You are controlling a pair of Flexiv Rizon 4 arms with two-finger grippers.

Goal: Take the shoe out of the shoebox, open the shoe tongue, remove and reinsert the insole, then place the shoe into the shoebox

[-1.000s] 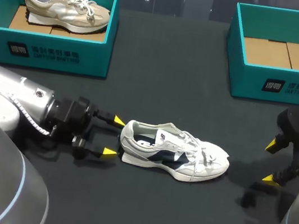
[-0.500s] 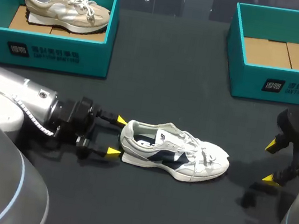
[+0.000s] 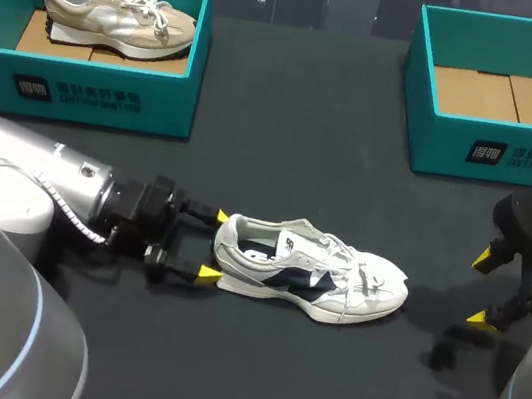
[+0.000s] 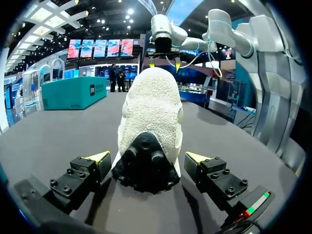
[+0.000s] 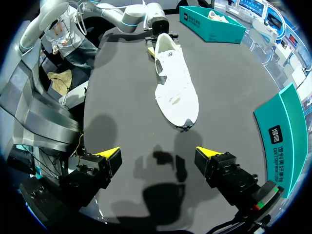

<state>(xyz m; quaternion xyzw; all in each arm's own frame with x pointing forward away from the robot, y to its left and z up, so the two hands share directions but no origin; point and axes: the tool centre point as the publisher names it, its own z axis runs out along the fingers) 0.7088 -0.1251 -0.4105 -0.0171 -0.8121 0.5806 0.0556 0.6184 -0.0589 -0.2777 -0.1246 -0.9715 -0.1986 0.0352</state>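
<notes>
White-and-navy shoe (image 3: 309,282) sits upright mid-tabletop (image 3: 282,162), toe at 3 o'clock, heel at 9, small logo on its tongue. Left hand (image 3: 212,246): fingers apart, flanking the heel. Right hand (image 3: 480,288), fingers apart too, is well off at 3. Left box (image 3: 100,97) at 10 holds a beige shoe (image 3: 118,14). Right box (image 3: 496,155) is at 2. Both are teal with black print.
</notes>
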